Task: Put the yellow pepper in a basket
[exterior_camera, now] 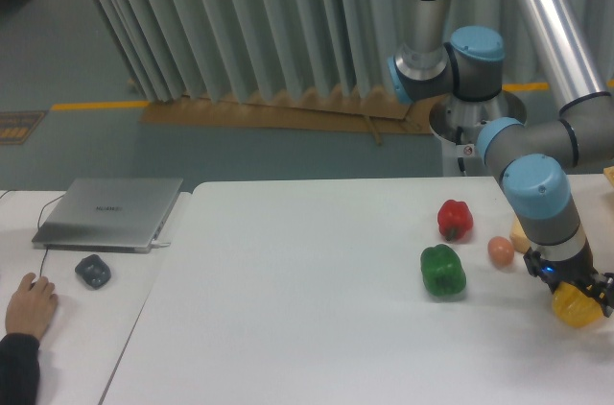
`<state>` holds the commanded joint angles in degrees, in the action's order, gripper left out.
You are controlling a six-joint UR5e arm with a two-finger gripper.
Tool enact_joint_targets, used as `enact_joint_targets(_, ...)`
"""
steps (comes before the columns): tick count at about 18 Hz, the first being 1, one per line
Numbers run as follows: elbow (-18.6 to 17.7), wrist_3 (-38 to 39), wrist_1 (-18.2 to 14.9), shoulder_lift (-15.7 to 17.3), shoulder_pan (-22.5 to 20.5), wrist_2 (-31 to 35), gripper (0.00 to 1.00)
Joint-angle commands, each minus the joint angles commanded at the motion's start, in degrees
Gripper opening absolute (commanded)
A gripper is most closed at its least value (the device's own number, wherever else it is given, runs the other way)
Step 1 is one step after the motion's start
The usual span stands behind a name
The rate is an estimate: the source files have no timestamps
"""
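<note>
The yellow pepper [578, 308] lies on the white table [307, 309] near its right edge, its top hidden by my gripper [573, 290]. The gripper has come down over it, with one dark finger on each side of the pepper. The jaws look spread and open around it, and I see no squeeze on the pepper. No basket shows in this view.
A green pepper [442, 270], a red pepper [455, 219], a small orange ball [500, 250] and a pale-yellow block [519, 231] lie left of the gripper. At the far left a laptop [110, 213], a dark mouse [93, 271] and a person's hand [29, 307] rest on a second table.
</note>
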<state>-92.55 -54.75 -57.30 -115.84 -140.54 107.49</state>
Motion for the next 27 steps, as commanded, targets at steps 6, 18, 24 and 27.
enact_joint_targets(6,0.2,0.0,-0.4,1.8,-0.2,-1.0,0.59)
enact_joint_targets(18,0.3,-32.0,-8.2,12.0,-14.9,-7.4,0.6)
enact_joint_targets(24,1.5,-45.5,-7.2,11.1,-21.4,-7.1,0.6)
enact_joint_targets(27,1.5,-48.4,-4.5,8.2,-22.1,-7.1,0.6)
